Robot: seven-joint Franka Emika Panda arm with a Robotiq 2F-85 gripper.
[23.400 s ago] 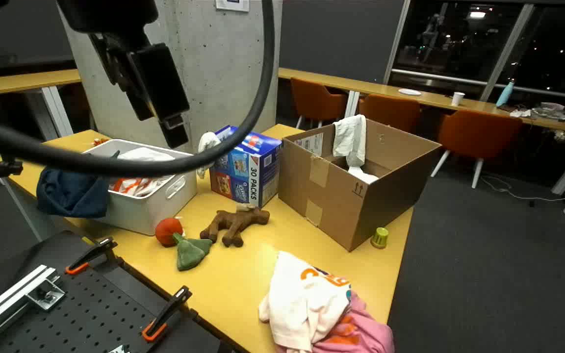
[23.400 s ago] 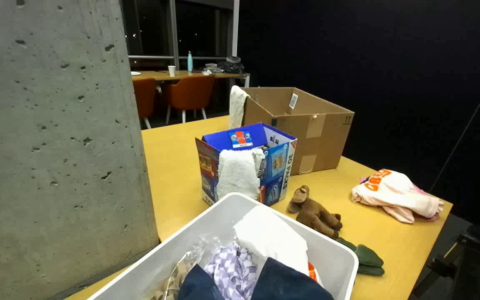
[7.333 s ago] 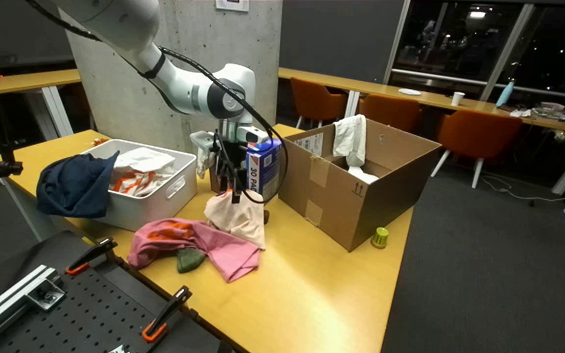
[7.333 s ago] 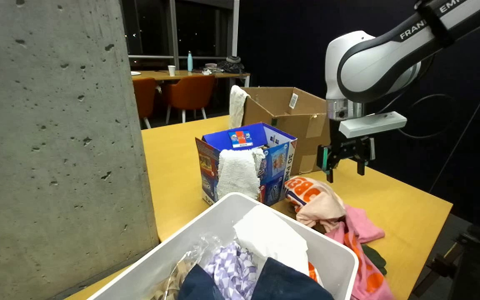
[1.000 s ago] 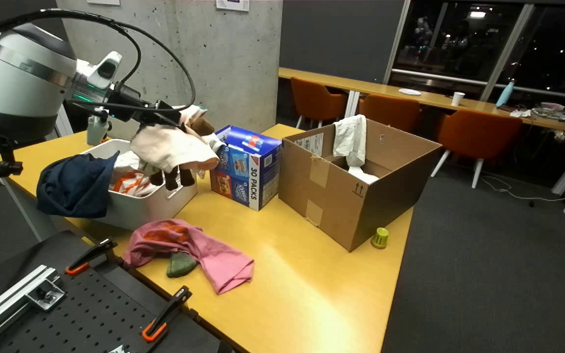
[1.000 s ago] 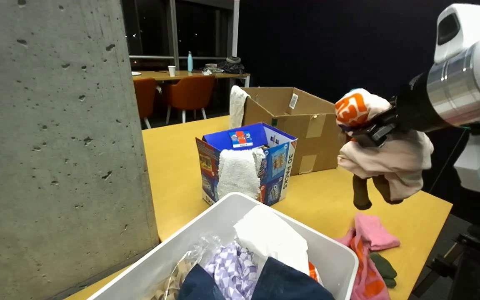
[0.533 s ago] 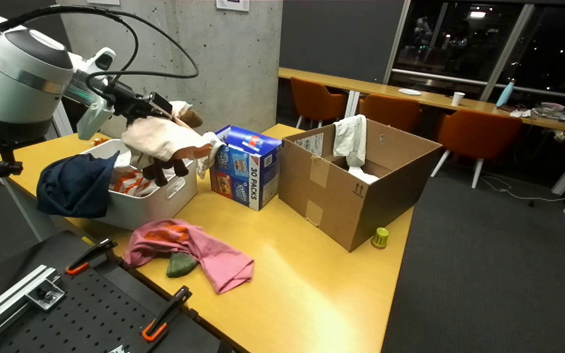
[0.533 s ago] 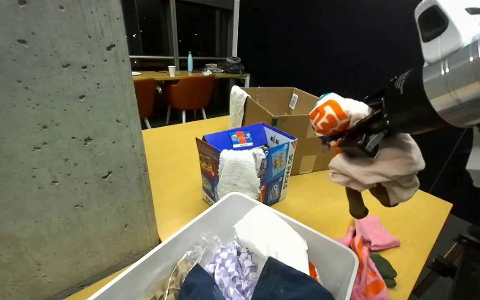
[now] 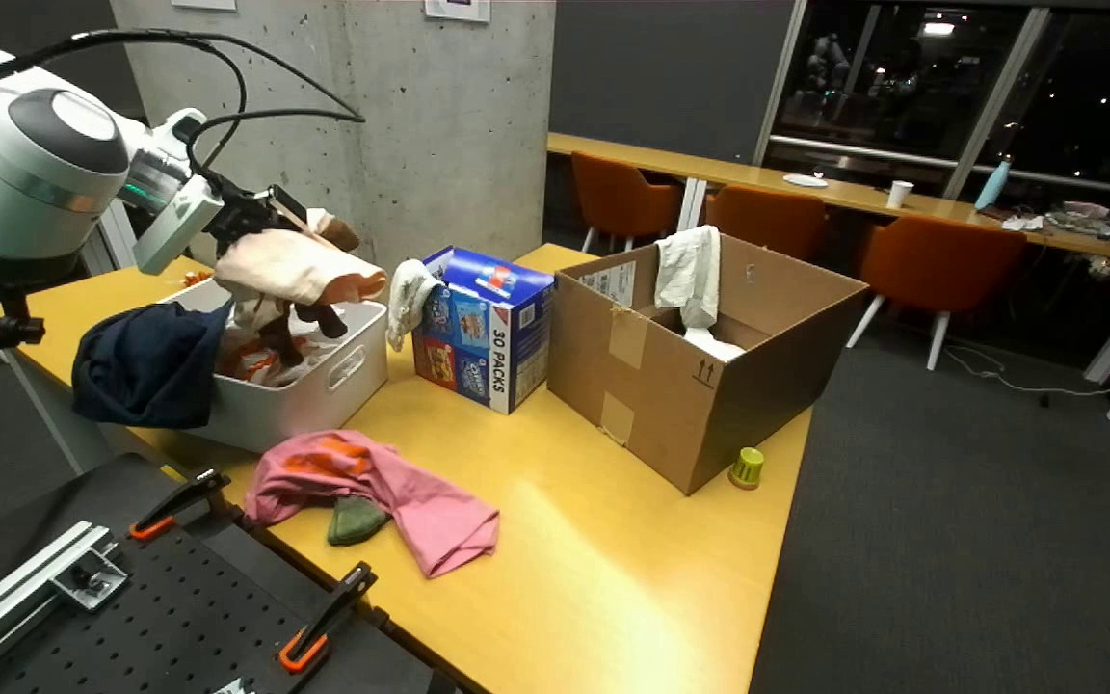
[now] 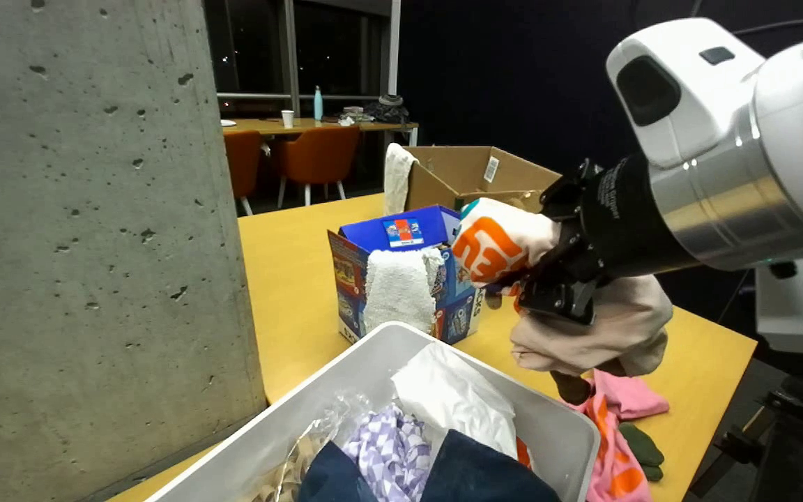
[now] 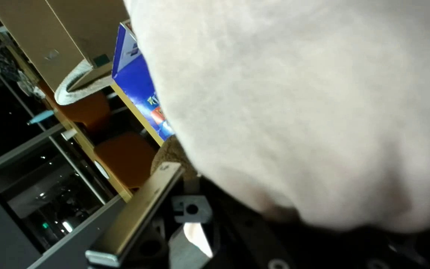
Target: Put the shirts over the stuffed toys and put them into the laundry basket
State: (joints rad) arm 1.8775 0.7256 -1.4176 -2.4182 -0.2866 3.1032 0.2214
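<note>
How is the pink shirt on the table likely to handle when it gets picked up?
The pink shirt would probably hang floppy, since it lies in loose folds. It is likely light for its spread, as the cloth looks thin. Lifting it might drag or leave behind the green toy, which its folds only partly cover.

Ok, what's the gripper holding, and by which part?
Cream shirt and the brown plush toy partly under it, gripped where the shirt bunches beside the orange lettering; the spot on the toy is hidden.
</note>
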